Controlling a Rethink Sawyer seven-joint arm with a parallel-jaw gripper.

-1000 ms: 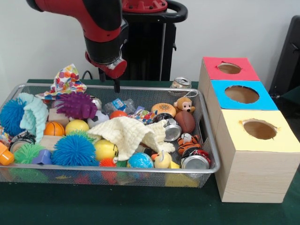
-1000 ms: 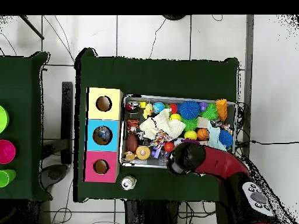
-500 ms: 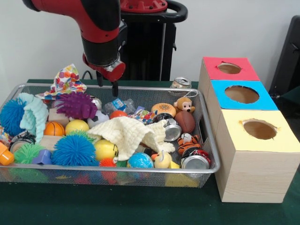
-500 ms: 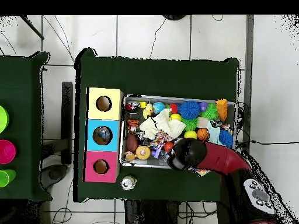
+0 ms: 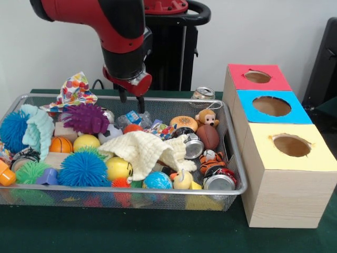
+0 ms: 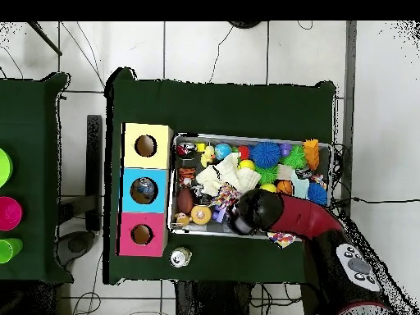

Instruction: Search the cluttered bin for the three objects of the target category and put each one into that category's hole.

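Observation:
My gripper (image 5: 131, 101) hangs over the back of the wire bin (image 5: 236, 158), above a crumpled clear wrapper (image 5: 134, 117) and a red ball (image 5: 132, 128). It is open, with nothing between its two dark fingers (image 5: 140, 104). In the overhead view the arm (image 6: 275, 215) covers the gripper. Silver cans (image 5: 194, 147) lie at the bin's right end, next to a brown football (image 5: 208, 137), a monkey plush (image 5: 207, 118) and a tiger plush (image 5: 213, 160). A cream cloth (image 5: 142, 148) covers the middle. Right of the bin stand the red (image 5: 257, 77), blue (image 5: 271, 106) and yellow (image 5: 291, 145) hole boxes.
One can (image 5: 203, 94) stands on the table behind the bin. Spiky balls (image 5: 83, 167), a purple spiky ball (image 5: 85, 118), a basketball (image 5: 61, 144) and a dotted cloth (image 5: 75, 90) fill the bin's left half. Something round shows inside the blue box hole (image 6: 143, 190).
The gripper first drifted slightly left, then moved right along the bin's back edge towards the boxes. It stays empty, and nothing in the bin has moved.

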